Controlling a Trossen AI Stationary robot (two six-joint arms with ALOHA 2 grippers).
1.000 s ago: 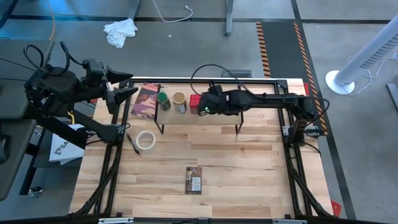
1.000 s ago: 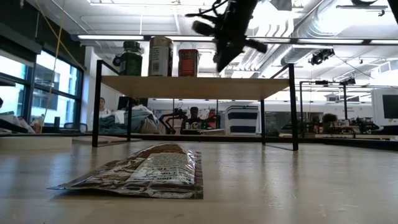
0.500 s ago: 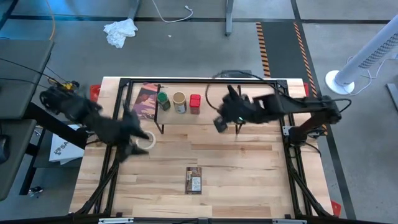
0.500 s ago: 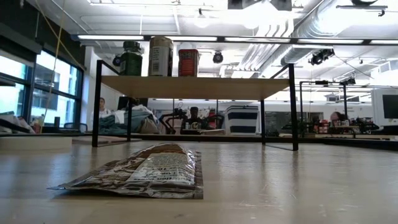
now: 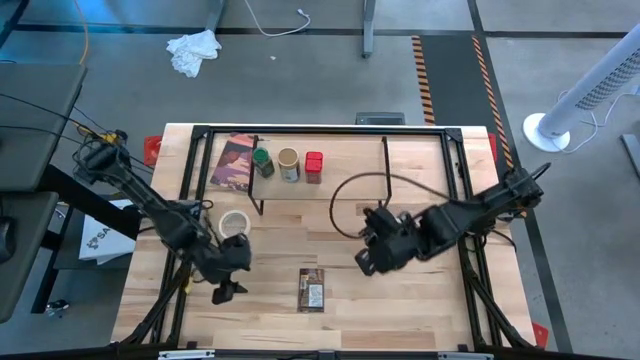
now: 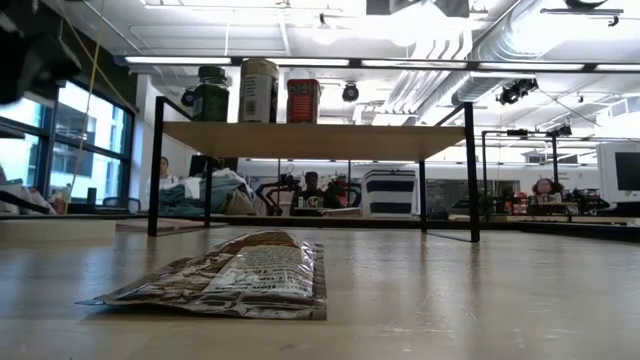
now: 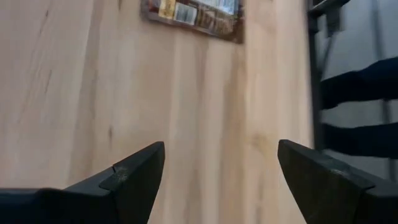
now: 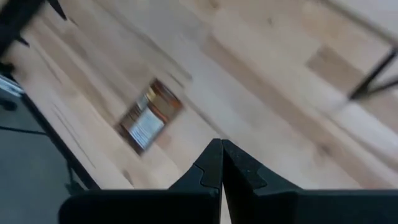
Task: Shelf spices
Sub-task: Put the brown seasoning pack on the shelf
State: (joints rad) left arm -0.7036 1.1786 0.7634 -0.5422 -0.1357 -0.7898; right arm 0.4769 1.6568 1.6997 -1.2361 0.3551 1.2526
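Three spices stand on the far left end of the shelf (image 5: 350,165): a green-lidded jar (image 5: 263,162), a tan-lidded jar (image 5: 289,165) and a red tin (image 5: 314,167). In the low view they line the shelf board (image 6: 315,140). The orange-brown packet (image 5: 313,289) lies flat on the table near its front edge. My left gripper (image 5: 224,290) hangs open to the packet's left, with the packet (image 7: 193,15) ahead of its fingers. My right gripper (image 5: 366,262) is shut and empty, to the right of the packet (image 8: 149,118).
A dark maroon flat packet (image 5: 234,162) lies at the far left beside the shelf. A white tape roll (image 5: 234,224) sits just behind my left gripper. A black cable (image 5: 340,195) loops over the table from the right arm. Bare wood stretches between the shelf and the packet.
My left gripper has swung from the table's far left corner down toward the near edge, tipping downward, and now hangs left of the packet. My right gripper has left the red tin on the shelf and moved toward the near edge, right of the packet. No spice has moved.
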